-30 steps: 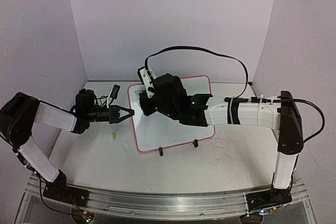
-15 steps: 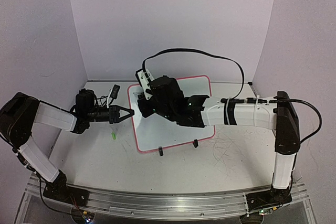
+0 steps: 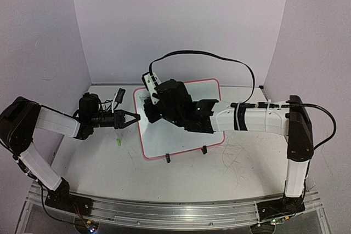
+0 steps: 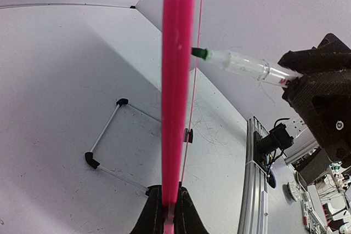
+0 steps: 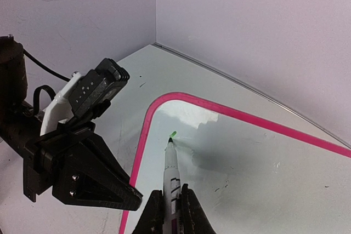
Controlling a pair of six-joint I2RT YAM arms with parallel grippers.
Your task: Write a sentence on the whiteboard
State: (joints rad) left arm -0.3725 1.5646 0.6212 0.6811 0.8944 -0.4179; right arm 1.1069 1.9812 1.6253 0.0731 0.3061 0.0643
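Marker (image 5: 171, 173): a clear barrel with a green nib, running up from the bottom centre of the right wrist view. The nib rests on, or a hair off, the board face.
Right gripper (image 5: 167, 212): jaws drawn narrow, pinching the marker low on its barrel.
Sentence (image 5: 174, 133): one short green tick just above the nib, and no letter can be read yet.
Whiteboard (image 5: 247, 157): glossy white with a pink rim, filling the centre and right of the right wrist view. In the top view it sits mid-frame, propped on its stand (image 4: 104, 141) between the two arms.
Left gripper (image 4: 166, 212): closed tight on the pink rim at the board's left edge, bracing it.
Done so far: the board is steadied, the pen is gripped, and the nib is set near the board's upper-left corner.
Left to do: judging by the bare face, nearly the whole sentence.
Right wrist view alone: the tick, the nib and the blank surface around them.
Left wrist view alone: the board edge-on as a pink stripe up the middle, with the nib meeting its right side and the stand's wire and black feet at lower left.
Top view alone: the right arm hides the writing spot, and a small green piece (image 3: 118, 142), perhaps the cap, lies on the table (image 3: 98, 168) at left of centre.
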